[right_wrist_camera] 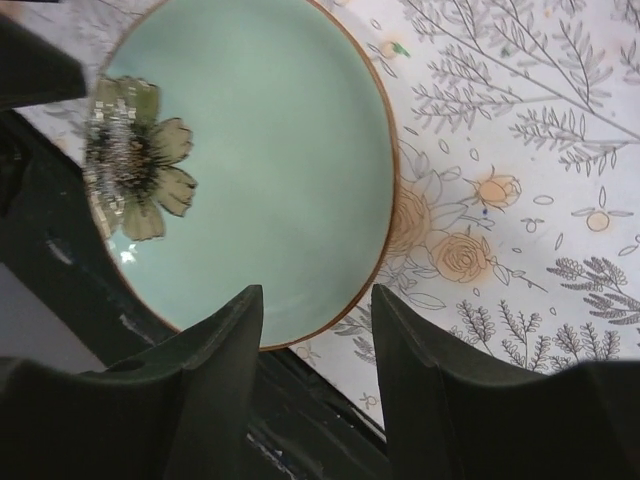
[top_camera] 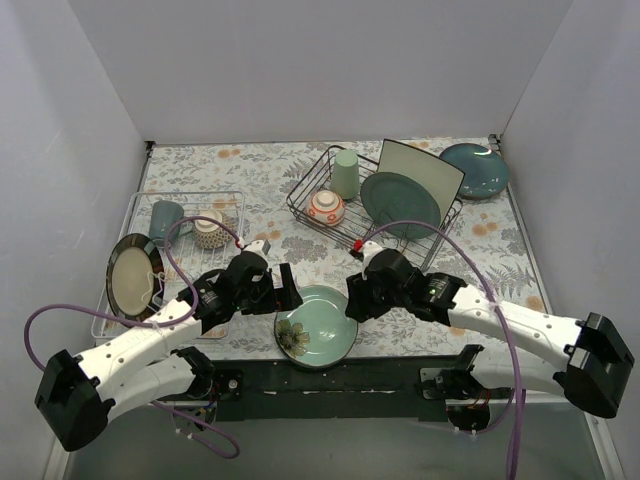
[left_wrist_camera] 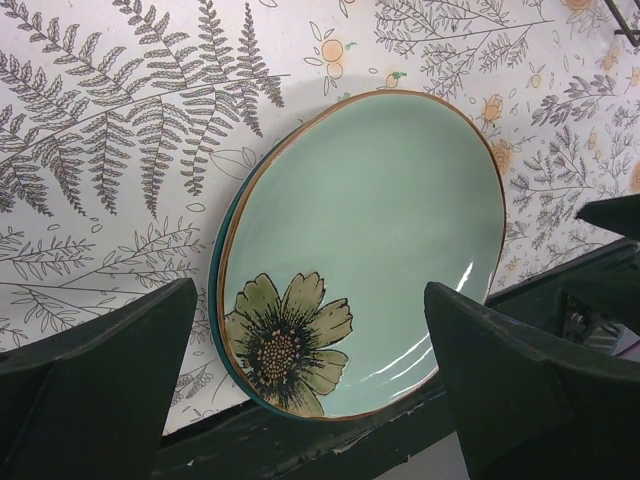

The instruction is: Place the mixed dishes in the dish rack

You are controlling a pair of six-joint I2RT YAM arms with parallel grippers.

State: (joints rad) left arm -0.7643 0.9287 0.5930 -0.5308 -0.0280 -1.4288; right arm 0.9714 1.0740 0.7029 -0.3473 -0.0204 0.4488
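A round light green plate with a flower motif (top_camera: 316,325) lies at the table's front edge, between my two grippers. My left gripper (top_camera: 286,291) is open just left of it; in the left wrist view the plate (left_wrist_camera: 370,240) fills the space beyond the wide-open gripper (left_wrist_camera: 310,295). My right gripper (top_camera: 355,298) is open just right of it; in the right wrist view the plate's (right_wrist_camera: 250,150) near rim sits at the gap of the gripper (right_wrist_camera: 318,295). The black wire dish rack (top_camera: 303,192) holds a pale green cup (top_camera: 346,172), a red-orange bowl (top_camera: 326,207), a green round plate (top_camera: 400,203) and a white square plate (top_camera: 425,170).
A teal plate (top_camera: 474,170) lies behind the rack at the back right. A pale wire tray (top_camera: 185,194) at the left holds a grey-blue mug (top_camera: 165,218), a patterned cup (top_camera: 209,228) and a dark-rimmed plate (top_camera: 135,277). White walls enclose the table.
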